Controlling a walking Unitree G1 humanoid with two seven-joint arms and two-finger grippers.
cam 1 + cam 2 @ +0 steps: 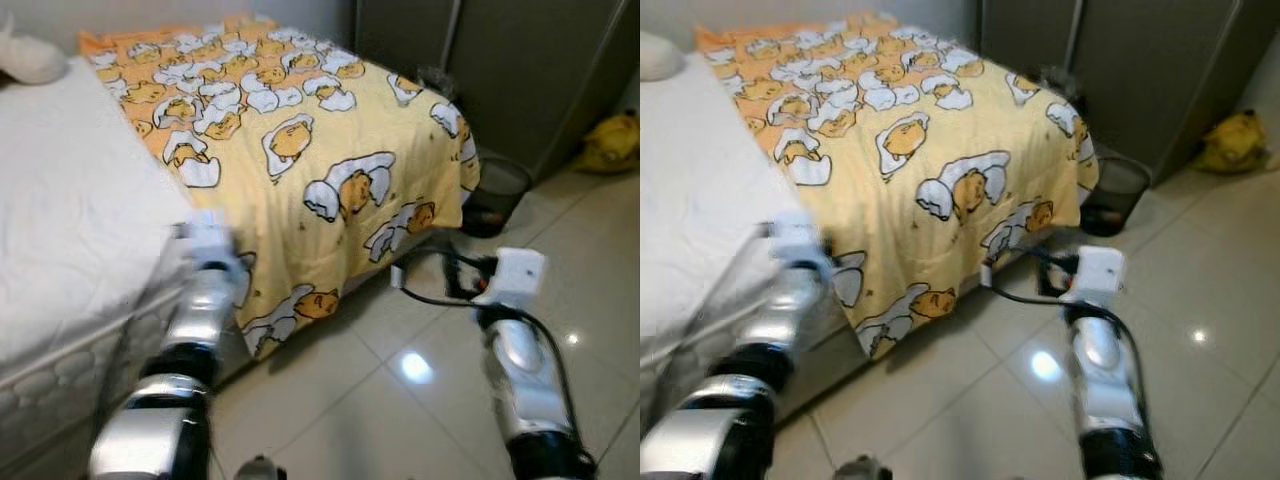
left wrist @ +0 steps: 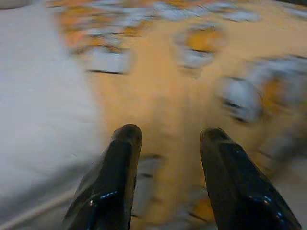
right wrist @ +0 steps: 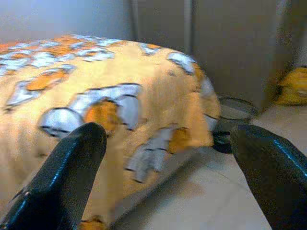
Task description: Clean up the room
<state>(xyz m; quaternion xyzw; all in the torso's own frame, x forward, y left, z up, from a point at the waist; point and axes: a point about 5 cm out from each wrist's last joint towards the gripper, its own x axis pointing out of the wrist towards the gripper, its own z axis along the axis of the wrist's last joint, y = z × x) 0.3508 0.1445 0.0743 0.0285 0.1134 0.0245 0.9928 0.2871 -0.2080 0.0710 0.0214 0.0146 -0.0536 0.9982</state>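
Observation:
A yellow blanket (image 1: 300, 150) with a cartoon egg print covers the right part of the bed and hangs over its corner toward the floor. The white mattress (image 1: 70, 220) lies bare on the left. My left gripper (image 2: 165, 139) is open, raised at the bed's edge where blanket meets mattress, nothing between its fingers. My right gripper (image 3: 168, 143) is open wide, held low beside the blanket's hanging corner. My left arm (image 1: 195, 310) and right arm (image 1: 515, 330) reach forward.
A black mesh wastebasket (image 1: 493, 195) stands on the tiled floor (image 1: 400, 400) beyond the bed corner, before grey wardrobe doors (image 1: 520, 70). A yellow bundle (image 1: 612, 142) lies on the floor at far right. A pale pillow (image 1: 28, 58) rests at the bed's back left.

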